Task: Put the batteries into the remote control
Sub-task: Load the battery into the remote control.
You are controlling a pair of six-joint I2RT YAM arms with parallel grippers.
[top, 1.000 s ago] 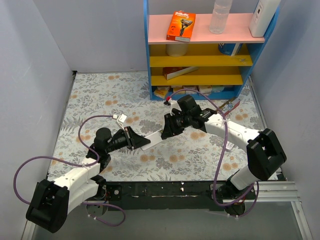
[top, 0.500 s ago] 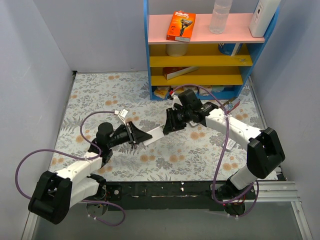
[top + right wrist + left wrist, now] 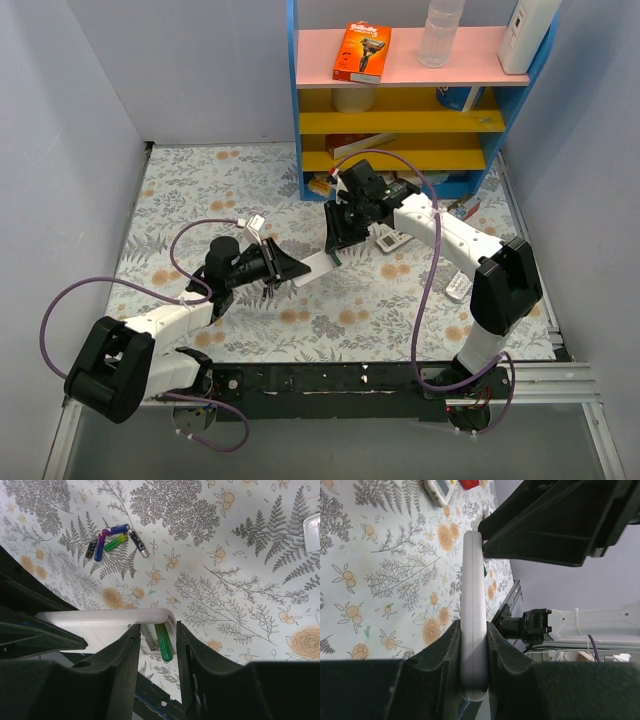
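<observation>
My left gripper point(image 3: 283, 268) is shut on the near end of the white remote control point(image 3: 315, 264) and holds it edge-up above the floral cloth; the left wrist view shows both pads clamping it point(image 3: 472, 580). My right gripper point(image 3: 335, 245) is at the remote's far end. In the right wrist view its fingers point(image 3: 125, 670) straddle the open battery compartment with a narrow gap. A green battery point(image 3: 163, 642) sits partly in the compartment, sticking out, and the left finger does not touch it. Several loose batteries point(image 3: 112, 537) lie clustered on the cloth beyond the remote point(image 3: 105, 620).
A small rounded white remote point(image 3: 392, 240) lies just right of my right gripper, and it also shows in the left wrist view point(image 3: 440, 490). Another white remote point(image 3: 457, 288) lies at the right. The blue-and-yellow shelf point(image 3: 420, 70) stands close behind my right arm.
Both grippers and the remote have moved away from the near edge toward the shelf. The right arm has swung up and left, and the left arm has stretched out further.
</observation>
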